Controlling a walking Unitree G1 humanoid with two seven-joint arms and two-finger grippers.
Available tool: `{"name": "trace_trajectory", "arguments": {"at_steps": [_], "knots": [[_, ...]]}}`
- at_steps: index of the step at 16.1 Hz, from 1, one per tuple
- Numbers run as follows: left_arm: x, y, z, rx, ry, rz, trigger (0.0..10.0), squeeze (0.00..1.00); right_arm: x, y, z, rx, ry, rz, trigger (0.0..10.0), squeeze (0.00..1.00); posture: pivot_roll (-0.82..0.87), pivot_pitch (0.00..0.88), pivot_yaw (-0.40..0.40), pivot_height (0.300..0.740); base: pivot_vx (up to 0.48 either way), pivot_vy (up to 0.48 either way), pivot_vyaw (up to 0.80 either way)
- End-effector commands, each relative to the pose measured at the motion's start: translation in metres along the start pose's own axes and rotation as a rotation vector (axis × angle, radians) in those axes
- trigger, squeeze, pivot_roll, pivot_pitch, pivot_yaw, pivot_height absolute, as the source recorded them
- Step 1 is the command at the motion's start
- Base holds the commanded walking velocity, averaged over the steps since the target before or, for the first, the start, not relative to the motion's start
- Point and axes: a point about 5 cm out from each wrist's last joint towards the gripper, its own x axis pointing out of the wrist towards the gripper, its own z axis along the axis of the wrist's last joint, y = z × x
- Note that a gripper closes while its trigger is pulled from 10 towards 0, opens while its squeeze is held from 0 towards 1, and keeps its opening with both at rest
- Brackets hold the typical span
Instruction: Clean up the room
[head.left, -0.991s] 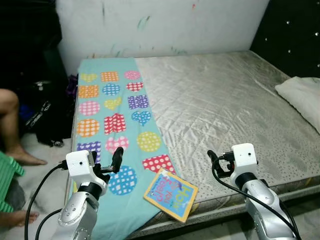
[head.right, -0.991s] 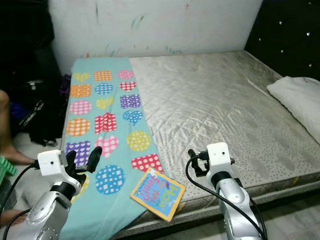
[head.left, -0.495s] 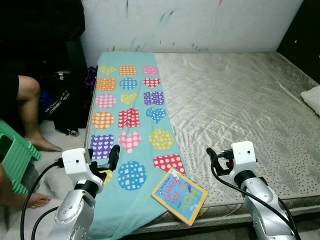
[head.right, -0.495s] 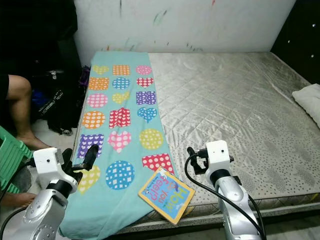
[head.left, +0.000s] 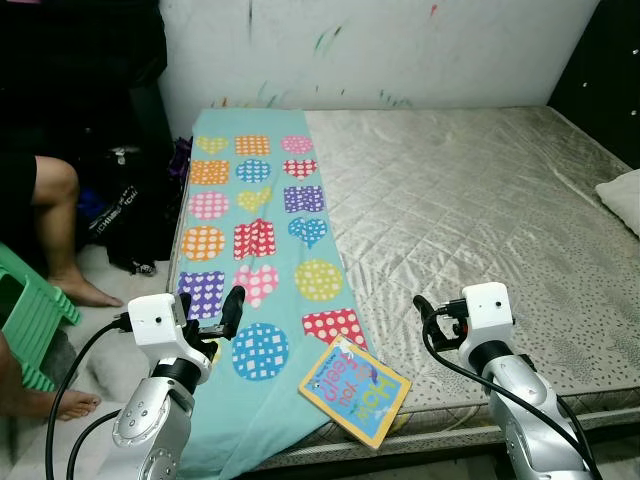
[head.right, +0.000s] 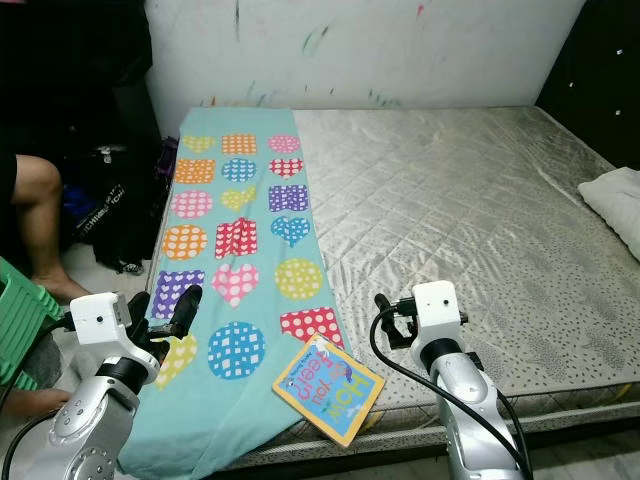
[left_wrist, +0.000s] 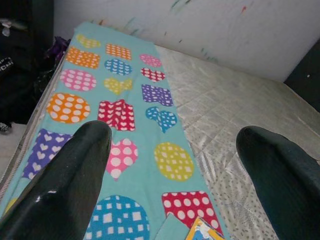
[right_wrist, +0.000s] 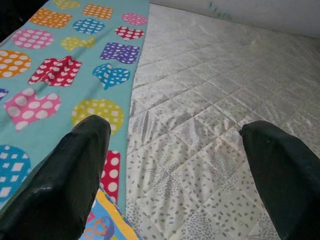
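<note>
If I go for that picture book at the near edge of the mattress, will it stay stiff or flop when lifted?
The book looks like a thin, flat children's book with a glossy cover, so probably light and fairly stiff, though it may be slick in the jaws. One corner overhangs the mattress edge, which likely gives a way under. It partly lies on the patterned sheet, so dragging it might pull the cloth.

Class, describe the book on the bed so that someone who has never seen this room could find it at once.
Start at the large grey quilted mattress and follow the turquoise blanket down its left side to the near edge. The book lies flat there at an angle, overlapping the blanket's corner; its yellow border and big colourful letters set it apart.
</note>
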Motion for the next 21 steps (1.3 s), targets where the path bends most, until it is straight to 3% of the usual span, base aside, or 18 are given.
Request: {"name": "trace_trajectory", "arguments": {"at_steps": [1, 19, 21], "knots": [[-0.0003, -0.0004, -0.0016, 0.004, 0.006, -0.002, 10.0, 0.00, 0.0002, -0.0043, 0.0038, 0.006, -0.019, -0.019, 10.0, 0.00, -0.10, 0.000, -0.043, 0.740, 0.000, 0.000, 0.00], [0.0003, 0.0017, -0.0058, 0.020, 0.031, 0.030, 10.0, 0.00, 0.0026, -0.0029, 0.0044, 0.027, -0.021, -0.018, 10.0, 0.00, -0.09, 0.000, -0.046, 0.740, 0.015, 0.000, -0.03], [0.0003, 0.0016, -0.0058, 0.022, 0.031, 0.030, 10.0, 0.00, 0.0032, -0.0035, 0.0036, 0.037, -0.014, -0.024, 10.0, 0.00, -0.09, 0.000, -0.046, 0.740, 0.000, 0.000, -0.70]]}}
